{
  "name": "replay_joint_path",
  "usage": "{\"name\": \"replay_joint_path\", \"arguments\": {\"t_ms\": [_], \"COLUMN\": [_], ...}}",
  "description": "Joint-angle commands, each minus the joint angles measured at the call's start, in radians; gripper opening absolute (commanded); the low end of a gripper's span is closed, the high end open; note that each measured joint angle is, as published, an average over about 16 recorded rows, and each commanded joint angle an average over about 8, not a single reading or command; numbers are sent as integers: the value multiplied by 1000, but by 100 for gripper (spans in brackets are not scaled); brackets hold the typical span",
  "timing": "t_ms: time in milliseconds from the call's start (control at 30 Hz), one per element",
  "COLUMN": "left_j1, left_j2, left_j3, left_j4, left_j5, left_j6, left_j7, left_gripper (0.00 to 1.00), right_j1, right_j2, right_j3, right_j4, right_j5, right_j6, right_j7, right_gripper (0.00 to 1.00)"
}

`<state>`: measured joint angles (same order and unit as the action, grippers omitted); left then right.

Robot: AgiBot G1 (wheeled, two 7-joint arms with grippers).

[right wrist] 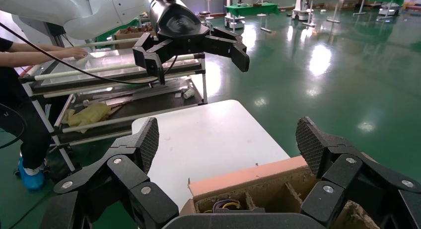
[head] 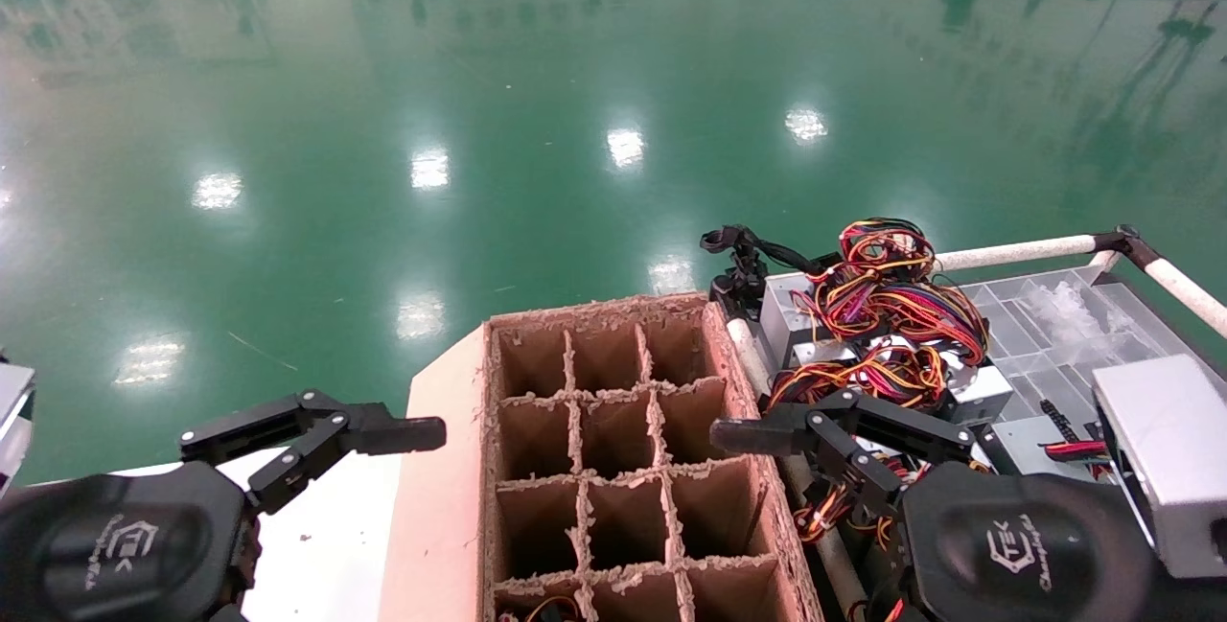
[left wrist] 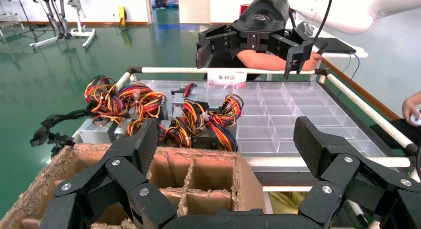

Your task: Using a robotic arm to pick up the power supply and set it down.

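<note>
Several power supplies (head: 788, 308), silver-grey boxes under tangled red, yellow and black wires (head: 891, 291), lie in the cart tray on the right; the left wrist view shows them (left wrist: 99, 132) beyond the carton. Wires of another one (right wrist: 218, 205) show in a near cell of the carton. My right gripper (right wrist: 228, 139) hangs open and empty over the carton's right edge, one finger (head: 757, 435) pointing left. My left gripper (left wrist: 228, 139) is open and empty at the carton's left, its finger (head: 403, 433) pointing right. Each wrist view shows the other arm's gripper open farther off.
A brown cardboard carton (head: 441, 469) with divider cells stands on a white table (head: 335, 526). The cart has white pipe rails (head: 1016, 253) and a clear divided tray (head: 1054, 315). A silver-grey part of my right arm shows at the near right. A person's hand (left wrist: 412, 107) is by the cart.
</note>
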<state>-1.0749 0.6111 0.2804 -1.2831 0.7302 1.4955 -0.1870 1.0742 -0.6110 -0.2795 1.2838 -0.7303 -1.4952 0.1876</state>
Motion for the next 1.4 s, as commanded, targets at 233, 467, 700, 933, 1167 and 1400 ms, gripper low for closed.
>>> {"name": "replay_joint_path", "arguments": {"t_ms": [233, 467, 700, 933, 1167, 1400], "left_j1": [0, 0, 0, 0, 0, 0], "left_j2": [0, 0, 0, 0, 0, 0], "left_j3": [0, 0, 0, 0, 0, 1], "left_j4": [0, 0, 0, 0, 0, 1], "left_j5": [0, 0, 0, 0, 0, 0], "left_j6": [0, 0, 0, 0, 0, 0], "left_j7": [0, 0, 0, 0, 0, 0], "left_gripper": [0, 0, 0, 0, 0, 0], "right_j1": [0, 0, 0, 0, -1, 25], "right_j2": [0, 0, 0, 0, -1, -43], "right_j3": [0, 0, 0, 0, -7, -68], "right_j4": [0, 0, 0, 0, -1, -10], "right_j5": [0, 0, 0, 0, -15, -115], "right_j6": [0, 0, 0, 0, 4, 8], "right_j7": [0, 0, 0, 0, 1, 13], "right_gripper": [100, 100, 100, 100, 100, 100]}}
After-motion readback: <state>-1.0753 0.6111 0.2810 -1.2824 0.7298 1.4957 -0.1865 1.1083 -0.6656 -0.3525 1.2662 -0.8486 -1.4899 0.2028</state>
